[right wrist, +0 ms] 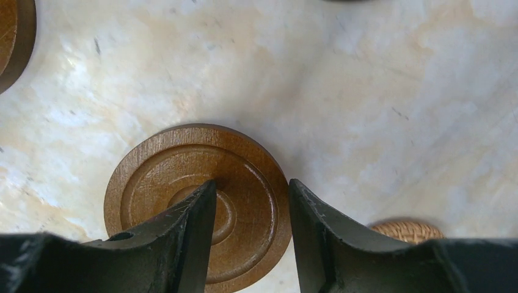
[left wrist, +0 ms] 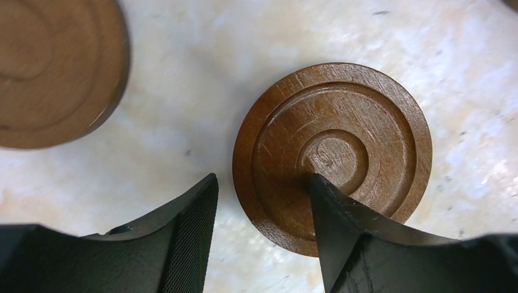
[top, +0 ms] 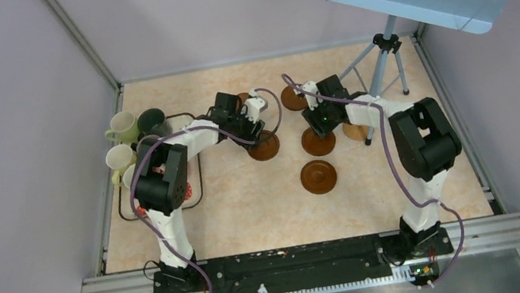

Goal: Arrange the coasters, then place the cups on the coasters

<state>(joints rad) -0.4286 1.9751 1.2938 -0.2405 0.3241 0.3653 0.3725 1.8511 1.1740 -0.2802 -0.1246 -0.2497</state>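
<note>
One grooved coaster (left wrist: 333, 152), dark turned wood, likely stiff, light and thin, lies flat centre-right in the left wrist view; its low rim looks the place to pinch. The left gripper (left wrist: 261, 183) straddles that rim, fingers (left wrist: 183, 244) parted, unclamped. A second coaster (right wrist: 153, 177) lies lower left in the right wrist view, the right gripper (right wrist: 251, 183) close-set across its edge; whether it bites I cannot tell

Blurred coaster (left wrist: 55, 67) cropped, cups (top: 122, 127) partly hidden
</note>
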